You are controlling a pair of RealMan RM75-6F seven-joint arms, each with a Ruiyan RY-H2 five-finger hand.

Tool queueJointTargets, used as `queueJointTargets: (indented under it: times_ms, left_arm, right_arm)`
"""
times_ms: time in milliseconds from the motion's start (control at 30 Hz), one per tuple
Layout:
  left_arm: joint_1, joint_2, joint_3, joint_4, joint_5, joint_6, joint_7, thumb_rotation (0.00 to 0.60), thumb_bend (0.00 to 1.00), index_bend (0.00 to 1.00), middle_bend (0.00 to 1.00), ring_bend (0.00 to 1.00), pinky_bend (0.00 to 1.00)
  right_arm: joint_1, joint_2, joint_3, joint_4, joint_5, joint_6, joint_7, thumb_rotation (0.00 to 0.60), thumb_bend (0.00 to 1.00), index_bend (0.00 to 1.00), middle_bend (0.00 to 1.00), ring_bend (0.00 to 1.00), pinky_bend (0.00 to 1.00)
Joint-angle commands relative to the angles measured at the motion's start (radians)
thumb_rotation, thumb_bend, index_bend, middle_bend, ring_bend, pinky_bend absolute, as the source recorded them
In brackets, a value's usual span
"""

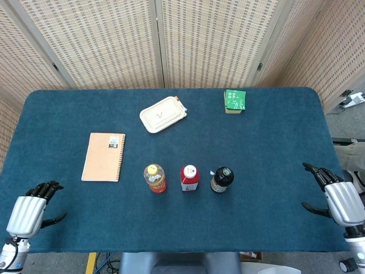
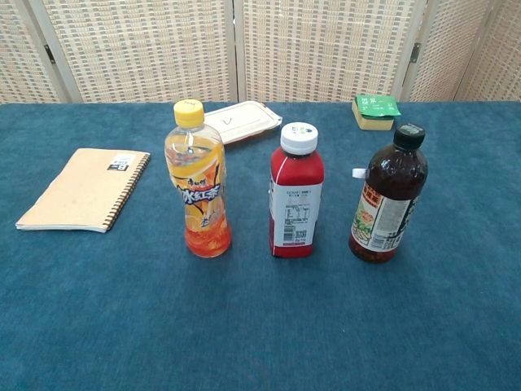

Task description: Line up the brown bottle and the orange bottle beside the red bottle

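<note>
At the bottom corners of the head view, both hands hung at the near edge of the blue table [image 1: 274, 131], holding nothing. The left hand [image 1: 27, 212] sat at the lower left with its fingers spread apart; the right hand [image 1: 342, 201] sat at the lower right, fingers likewise splayed. Neither showed in the chest view.

Just beyond them, at the frame's lower middle, 3 bottles stood upright in 1 row, apart from each other: the orange bottle [image 2: 198, 184] on the left, the red bottle [image 2: 296, 194] in the centre and the brown bottle [image 2: 388, 198] on the right.

Farther back on the left lay a tan spiral notebook [image 2: 86, 188]. Beyond the bottles, toward the top centre, rested a white lidded container [image 2: 242, 121], and at the upper right a small green packet [image 2: 374, 110] near the far edge.
</note>
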Motion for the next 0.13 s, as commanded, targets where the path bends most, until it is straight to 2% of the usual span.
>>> queueJointTargets:
  times_ms: [33,133]
  left_arm:
    - [0.001,-0.005,-0.007,0.003,0.010,-0.005,0.002,0.600,0.04,0.33,0.30,0.30,0.47]
    - [0.005,-0.007,-0.009,0.003,0.018,-0.009,0.009,0.600,0.04,0.33,0.30,0.30,0.47]
  right_arm:
    - [0.000,0.003,0.004,0.004,0.006,-0.003,0.013,0.600,0.00,0.15,0.26,0.23,0.46]
    - [-0.001,0.003,0.004,0.008,0.004,-0.004,0.020,0.600,0.00,0.15,0.26,0.23,0.46]
